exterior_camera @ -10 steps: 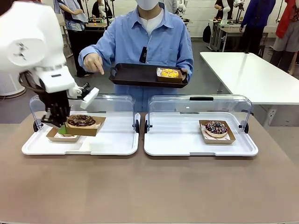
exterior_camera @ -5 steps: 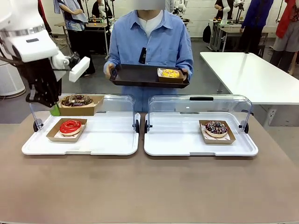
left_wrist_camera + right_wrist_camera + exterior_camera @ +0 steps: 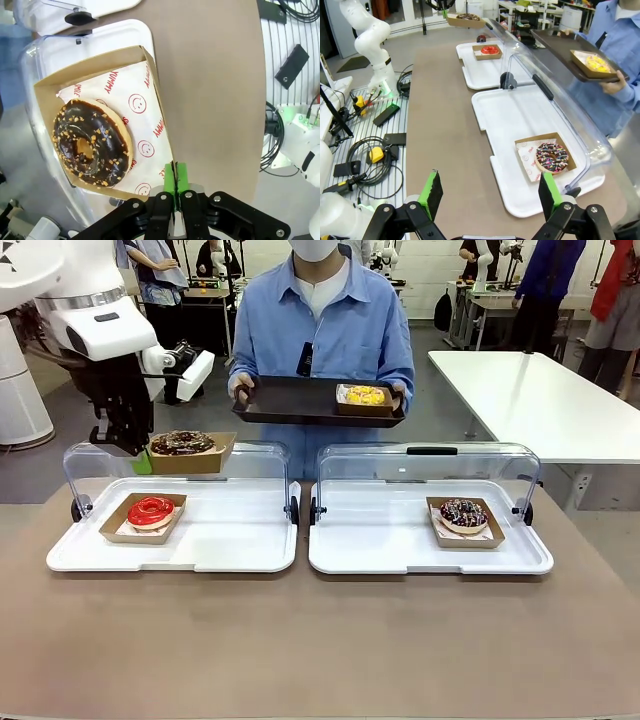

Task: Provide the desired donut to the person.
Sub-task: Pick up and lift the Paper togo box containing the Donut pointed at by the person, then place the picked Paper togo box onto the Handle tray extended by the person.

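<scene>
The pick-up looks done: the left end effector (image 3: 132,455) is clamped on the edge of a cardboard box (image 3: 190,452) carrying the chocolate donut (image 3: 182,442), held in the air above the left white tray (image 3: 230,545) on the table (image 3: 320,640). Its green pads (image 3: 175,180) pinch the box wall. What seems left is carrying it across to the person (image 3: 325,330), who holds out a dark tray (image 3: 290,400) that already bears a yellow donut (image 3: 363,396), and letting go there. The right end effector (image 3: 490,192) stands wide and empty.
</scene>
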You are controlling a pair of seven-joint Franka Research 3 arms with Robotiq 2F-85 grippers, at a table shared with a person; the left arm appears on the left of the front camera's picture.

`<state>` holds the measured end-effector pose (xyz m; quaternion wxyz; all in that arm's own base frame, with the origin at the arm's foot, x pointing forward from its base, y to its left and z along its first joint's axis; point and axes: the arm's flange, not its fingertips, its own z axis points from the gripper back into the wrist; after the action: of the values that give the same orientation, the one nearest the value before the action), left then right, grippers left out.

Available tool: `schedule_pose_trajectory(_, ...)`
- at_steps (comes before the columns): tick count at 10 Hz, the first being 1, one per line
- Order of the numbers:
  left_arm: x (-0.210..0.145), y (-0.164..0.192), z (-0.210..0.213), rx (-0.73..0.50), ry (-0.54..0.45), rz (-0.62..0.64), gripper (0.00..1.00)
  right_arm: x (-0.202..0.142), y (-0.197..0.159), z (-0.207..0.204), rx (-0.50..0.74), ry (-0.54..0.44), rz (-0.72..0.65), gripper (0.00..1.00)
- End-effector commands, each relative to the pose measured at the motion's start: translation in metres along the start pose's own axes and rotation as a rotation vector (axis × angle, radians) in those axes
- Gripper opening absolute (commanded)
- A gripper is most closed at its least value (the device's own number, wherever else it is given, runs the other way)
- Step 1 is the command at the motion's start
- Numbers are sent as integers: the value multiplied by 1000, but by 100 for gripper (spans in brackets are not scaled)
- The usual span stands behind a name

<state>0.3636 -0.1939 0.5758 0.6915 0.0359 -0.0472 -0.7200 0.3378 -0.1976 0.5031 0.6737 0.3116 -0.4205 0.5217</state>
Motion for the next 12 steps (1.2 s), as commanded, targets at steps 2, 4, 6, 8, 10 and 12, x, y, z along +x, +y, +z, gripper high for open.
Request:
schedule_pose_trajectory(2, -1, -11, 10, 7, -4, 0, 0, -1, 1, 2, 8, 0, 7, 100)
schedule_pose_trajectory(4, -1, -11, 10, 7, -4, 0, 0, -1, 1, 2, 8, 0, 7, 100)
schedule_pose_trajectory(6, -1, -11, 10, 7, -4, 0, 0, -1, 1, 2, 8, 0, 7, 100)
schedule_pose_trajectory(8, -1, -11, 10, 7, -4, 0, 0, -1, 1, 2, 8, 0, 7, 100)
schedule_pose_trajectory(10, -1, -11, 10, 7, -4, 0, 0, -1, 1, 2, 8, 0, 7, 100)
schedule_pose_trajectory(12, -1, -11, 10, 7, -4, 0, 0, -1, 1, 2, 8, 0, 7, 100)
